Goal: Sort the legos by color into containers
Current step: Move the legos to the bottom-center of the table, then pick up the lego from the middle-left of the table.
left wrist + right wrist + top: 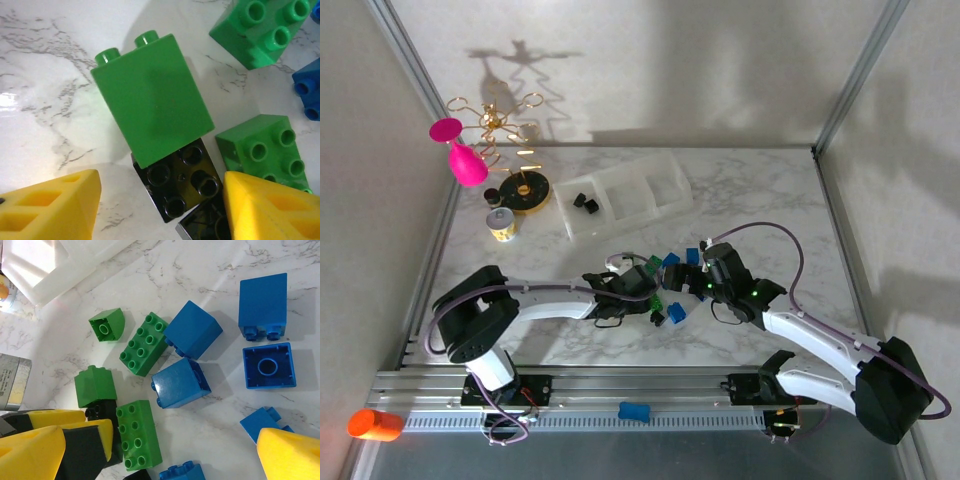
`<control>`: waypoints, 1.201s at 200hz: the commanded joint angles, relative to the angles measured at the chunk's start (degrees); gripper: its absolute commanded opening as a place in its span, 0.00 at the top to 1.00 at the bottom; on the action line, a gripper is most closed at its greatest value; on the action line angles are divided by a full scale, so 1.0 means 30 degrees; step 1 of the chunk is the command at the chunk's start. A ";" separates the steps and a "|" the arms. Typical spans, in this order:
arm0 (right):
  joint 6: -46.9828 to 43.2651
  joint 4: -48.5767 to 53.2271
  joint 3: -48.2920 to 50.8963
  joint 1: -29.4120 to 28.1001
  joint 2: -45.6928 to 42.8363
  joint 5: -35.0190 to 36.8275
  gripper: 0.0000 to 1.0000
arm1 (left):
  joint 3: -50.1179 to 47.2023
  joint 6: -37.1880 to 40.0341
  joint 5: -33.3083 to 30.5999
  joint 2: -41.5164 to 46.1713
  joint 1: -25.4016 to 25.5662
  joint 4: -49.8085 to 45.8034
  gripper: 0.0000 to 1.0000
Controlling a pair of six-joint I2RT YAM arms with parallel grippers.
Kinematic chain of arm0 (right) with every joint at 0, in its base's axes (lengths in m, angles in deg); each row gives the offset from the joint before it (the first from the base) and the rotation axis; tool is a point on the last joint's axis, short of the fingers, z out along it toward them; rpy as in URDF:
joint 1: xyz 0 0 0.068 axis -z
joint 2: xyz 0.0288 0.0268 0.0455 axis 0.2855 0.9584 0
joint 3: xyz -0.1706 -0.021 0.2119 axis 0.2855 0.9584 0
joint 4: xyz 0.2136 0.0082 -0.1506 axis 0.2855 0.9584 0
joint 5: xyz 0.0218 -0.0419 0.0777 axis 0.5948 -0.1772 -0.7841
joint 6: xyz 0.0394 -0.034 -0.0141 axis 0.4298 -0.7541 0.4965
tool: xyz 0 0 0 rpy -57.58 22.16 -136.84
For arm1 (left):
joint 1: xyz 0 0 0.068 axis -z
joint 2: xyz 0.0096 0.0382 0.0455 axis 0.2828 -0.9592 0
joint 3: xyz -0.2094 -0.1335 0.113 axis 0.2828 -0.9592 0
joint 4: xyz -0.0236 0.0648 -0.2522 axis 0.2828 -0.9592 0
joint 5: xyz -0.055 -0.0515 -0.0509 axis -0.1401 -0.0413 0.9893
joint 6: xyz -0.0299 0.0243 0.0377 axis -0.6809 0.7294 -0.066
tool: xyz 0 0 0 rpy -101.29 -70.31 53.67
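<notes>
Left gripper [160, 200] set to pick the black brick [182, 182].
Half open and empty, it straddles the brick; close clear of the abutting green brick [152, 100]. Right gripper [185, 442] wide open, empty.

Green, blue and black legos [670, 285] are lying clustered together, some tipped sideways; the clear three-compartment container is sitting beyond, seemingly holding two black bricks [585, 202] leftmost.

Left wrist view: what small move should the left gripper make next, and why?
Probably lower and close on the black brick: the open left gripper straddles it, though the tall green brick lying close against it may get nudged.
</notes>
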 commanded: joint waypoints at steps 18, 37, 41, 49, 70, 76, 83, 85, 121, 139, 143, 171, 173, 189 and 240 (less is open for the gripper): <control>-0.0052 -0.0601 0.0161 0.0130 0.0402 -0.0289 0.01 | -0.0894 -0.0428 -0.1227 0.1052 0.0052 -0.1561 0.39; -0.0098 -0.0687 0.0013 0.0130 0.0607 -0.0411 0.01 | -0.1089 -0.0453 -0.1167 0.1423 0.0045 -0.1732 0.43; -0.0106 -0.0690 0.0008 0.0130 0.0626 -0.0399 0.01 | -0.1103 -0.0445 -0.1178 0.1485 0.0057 -0.1696 0.43; -0.0109 -0.0770 0.0024 0.0137 0.0656 -0.0429 0.01 | -0.1053 -0.0371 -0.1115 0.1584 0.0052 -0.1568 0.43; -0.0081 -0.0896 -0.0054 0.0130 0.0791 -0.0494 0.01 | -0.0526 -0.0153 -0.0733 0.1254 0.0081 -0.1162 0.43; -0.0074 -0.0896 -0.0057 0.0130 0.0817 -0.0502 0.01 | -0.0386 -0.0126 -0.0670 0.1111 0.0081 -0.1048 0.42; -0.0081 -0.0896 -0.0075 0.0130 0.0847 -0.0499 0.01 | -0.0211 -0.0110 -0.0658 0.0947 0.0081 -0.0902 0.40; -0.0081 -0.0903 -0.0086 0.0145 0.0849 -0.0501 0.01 | -0.0163 -0.0096 -0.0663 0.0928 0.0081 -0.0853 0.40; -0.0139 -0.0831 -0.0061 0.0130 0.0845 -0.0414 0.01 | 0.0269 -0.0328 -0.1115 0.0180 0.0025 -0.0498 0.39; -0.0139 -0.0866 -0.0030 0.0130 0.0900 -0.0443 0.01 | 0.0430 -0.0281 -0.1261 -0.0147 -0.0007 -0.0524 0.42; -0.0139 -0.0866 -0.0046 0.0130 0.0923 -0.0465 0.01 | 0.0460 -0.0282 -0.1328 -0.0209 0.0001 -0.0643 0.43; -0.0152 -0.0952 0.0006 0.0136 0.0978 -0.0476 0.01 | 0.0086 -0.0325 -0.1573 -0.0237 -0.0025 -0.0683 0.48; -0.0165 -0.0983 -0.0008 0.0131 0.0992 -0.0473 0.01 | 0.0050 -0.0325 -0.1573 -0.0233 -0.0033 -0.0666 0.48; -0.0169 -0.1084 -0.0021 0.0130 0.1048 -0.0516 0.01 | 0.0002 -0.0270 -0.1571 -0.0335 -0.0061 -0.0543 0.52; -0.0189 -0.1013 -0.0150 0.0132 0.1153 -0.0565 0.01 | 0.0097 -0.0230 -0.1615 -0.0786 -0.0063 -0.0259 0.62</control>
